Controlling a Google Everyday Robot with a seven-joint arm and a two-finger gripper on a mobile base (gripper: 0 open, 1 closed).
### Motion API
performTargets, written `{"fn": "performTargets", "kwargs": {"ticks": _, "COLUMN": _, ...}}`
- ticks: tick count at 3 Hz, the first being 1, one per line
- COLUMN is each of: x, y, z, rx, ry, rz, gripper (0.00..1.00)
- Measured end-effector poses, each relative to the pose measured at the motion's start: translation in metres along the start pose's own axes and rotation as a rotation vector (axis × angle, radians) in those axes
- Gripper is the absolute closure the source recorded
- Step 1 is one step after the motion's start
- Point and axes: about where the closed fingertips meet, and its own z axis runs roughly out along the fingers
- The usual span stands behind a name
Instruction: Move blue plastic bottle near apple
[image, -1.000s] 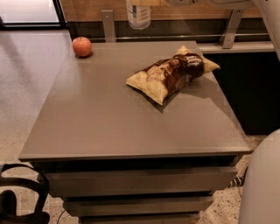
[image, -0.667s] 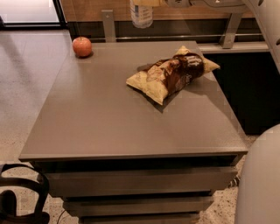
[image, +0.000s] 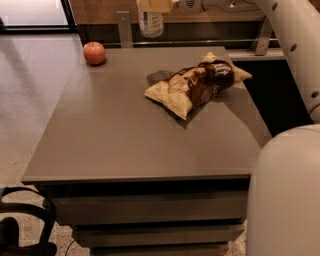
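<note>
The blue plastic bottle (image: 151, 22), clear with a pale label, hangs at the top edge of the camera view, above the table's far edge. Its top is cut off by the frame. My gripper (image: 156, 5) is shut on its upper part, and only the pale fingers (image: 150, 5) show at the very top. The apple (image: 94, 52), small and red-orange, sits on the far left corner of the grey table (image: 125, 130). The bottle is to the right of the apple and a little behind it, raised off the surface.
A brown-and-yellow chip bag (image: 195, 82) lies on the table's right half. My white arm (image: 295, 45) curves down the right side, and the robot's body (image: 285, 195) fills the lower right. A metal rail (image: 200, 42) runs behind the table.
The bottle in my gripper has shifted a little to the left and slightly lower, toward the apple. The apple and chip bag have not moved.
</note>
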Motion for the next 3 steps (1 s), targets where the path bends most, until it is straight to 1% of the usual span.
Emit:
{"fn": "performTargets", "kwargs": {"ticks": 1, "x": 0.019, "y": -0.002, "z": 0.04, "rx": -0.054, "ry": 0.012, "rz": 0.071, "gripper": 1.0}}
{"fn": "performTargets", "kwargs": {"ticks": 2, "x": 0.035, "y": -0.005, "z": 0.066, "rx": -0.063, "ry": 0.039, "rz": 0.117, "gripper": 1.0}}
{"fn": "performTargets", "kwargs": {"ticks": 3, "x": 0.054, "y": -0.011, "z": 0.089, "rx": -0.037, "ry": 0.055, "rz": 0.16, "gripper": 1.0}}
